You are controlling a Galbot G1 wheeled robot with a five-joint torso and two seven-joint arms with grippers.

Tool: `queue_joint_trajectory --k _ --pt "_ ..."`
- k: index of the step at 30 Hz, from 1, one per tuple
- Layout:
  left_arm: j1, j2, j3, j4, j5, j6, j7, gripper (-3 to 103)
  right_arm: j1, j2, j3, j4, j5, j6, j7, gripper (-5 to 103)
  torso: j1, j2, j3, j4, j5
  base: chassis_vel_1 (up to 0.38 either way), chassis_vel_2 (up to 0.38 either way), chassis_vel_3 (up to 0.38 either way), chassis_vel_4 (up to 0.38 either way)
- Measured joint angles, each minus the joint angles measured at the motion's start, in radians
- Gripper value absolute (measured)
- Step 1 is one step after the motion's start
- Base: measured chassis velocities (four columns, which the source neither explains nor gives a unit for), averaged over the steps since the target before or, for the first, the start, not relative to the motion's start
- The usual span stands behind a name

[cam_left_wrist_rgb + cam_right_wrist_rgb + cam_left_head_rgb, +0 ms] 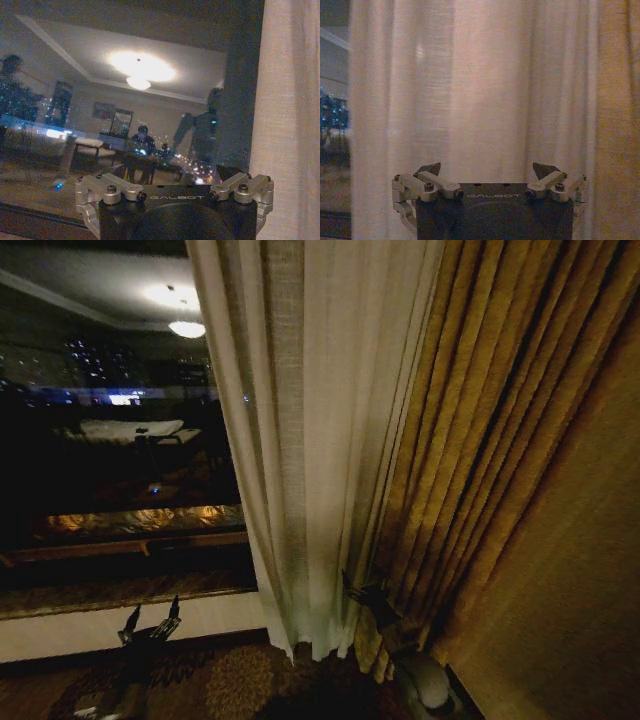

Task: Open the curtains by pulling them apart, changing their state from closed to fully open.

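Sheer curtain (300,440) bunched at frame centre, hanging vertical against golden drape (480,440). Right gripper (352,590) nearer, at its lower hem, fingers spread, empty. Left gripper (150,620) lower left, spread, empty, before bare window (110,440).

Patterned carpet (215,685); curtain hems (310,640) seemingly touching.

Dim, warm-toned room — the ceiling lamp (138,70) glares as a reflection in the dark window (120,470); floor in shadow, grainy throughout.
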Motion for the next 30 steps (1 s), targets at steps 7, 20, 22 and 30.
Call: queue_joint_trajectory --k 7,20,22,30 --pt "0.0 0.0 0.0 0.0 0.0 0.0 0.0 100 -0.005 0.0 -0.005 -0.001 -0.012 0.009 -0.035 100 0.0 0.0 0.0 0.0 -0.0001 0.19 0.129 -0.192 -0.128" --pt "0.0 0.0 0.0 0.0 0.0 0.0 0.0 100 0.042 0.021 -0.032 -0.079 -0.022 0.044 -0.001 100 0.0 0.0 0.0 0.0002 -0.0002 0.278 0.294 -0.296 -0.3" --pt "0.0 0.0 0.0 0.0 0.0 0.0 0.0 100 0.052 0.022 -0.037 -0.088 -0.017 0.047 0.006 100 0.0 0.0 0.0 -0.0001 -0.0003 0.264 0.355 -0.259 -0.35" --pt "0.0 0.0 -0.001 0.0 0.0 0.0 0.0 100 0.083 0.038 -0.057 -0.112 -0.025 0.079 0.034 100 0.0 0.0 0.0 0.0004 -0.0006 0.155 0.137 -0.122 -0.151"
